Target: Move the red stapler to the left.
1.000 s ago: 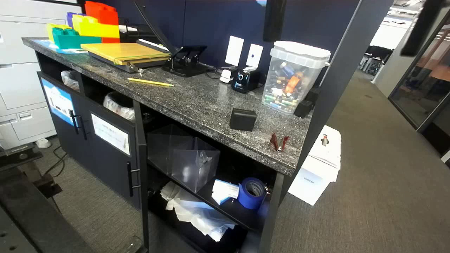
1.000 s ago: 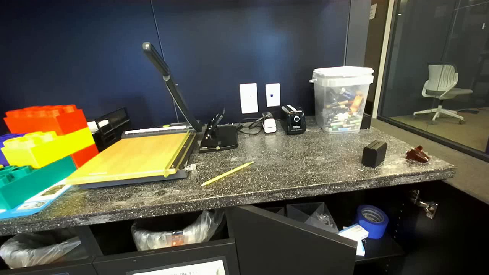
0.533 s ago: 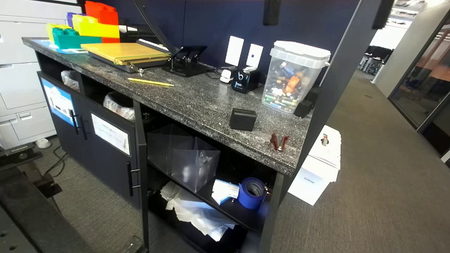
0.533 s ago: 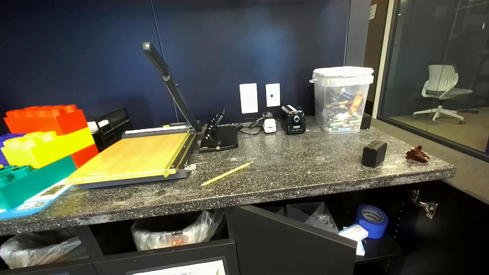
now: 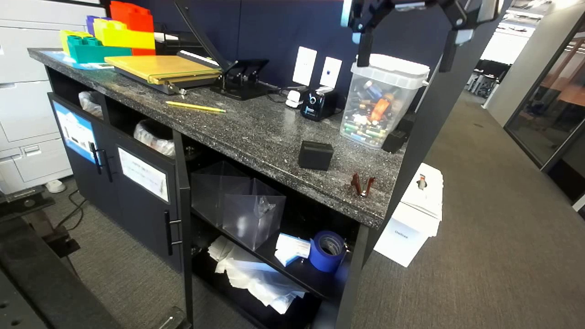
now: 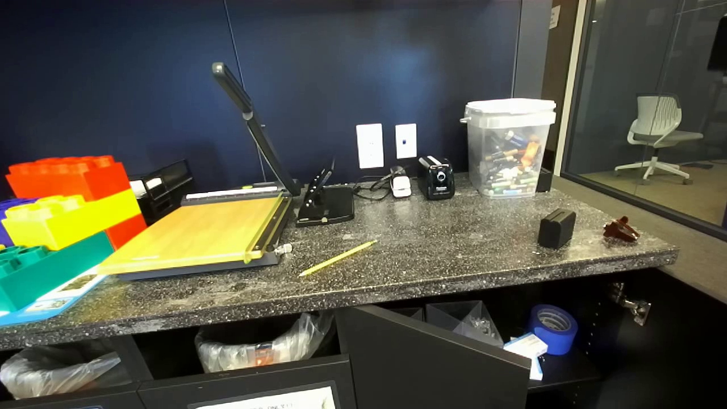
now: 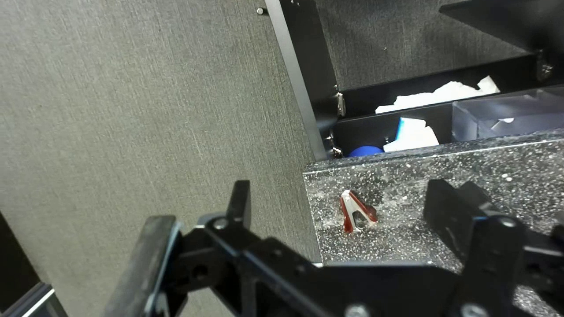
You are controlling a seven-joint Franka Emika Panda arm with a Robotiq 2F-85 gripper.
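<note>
The gripper [image 5: 404, 67] hangs in the upper right of an exterior view, its fingers spread well apart and holding nothing; the dark-red staple remover [image 6: 620, 230], which I take for the task's red stapler, lies on the speckled countertop [image 6: 454, 233], near its right end in both exterior views and, in the wrist view, just right of centre, framed between the fingers; the grasp seems the next step, and the countertop's end is the first hazard; at left in the wrist view one finger shows over carpet [image 7: 154, 110], so a descent slightly off line might send that finger past the edge, or nudge the staple remover over it; small, low and splayed in a V, the staple remover could fold, twist or slip under a squeeze, while fingers lowered too far to reach it could scrape the countertop; a low carry leftward, as the exterior views show left, risks bumping the small black box [image 6: 556, 229]; leftward in the wrist view would instead lead out over the carpet, so steering by that view could drop it; the fingers also overlap the clear lidded tub [image 5: 393, 81] in an exterior view, and whether they clear it in depth I cannot tell.
</note>
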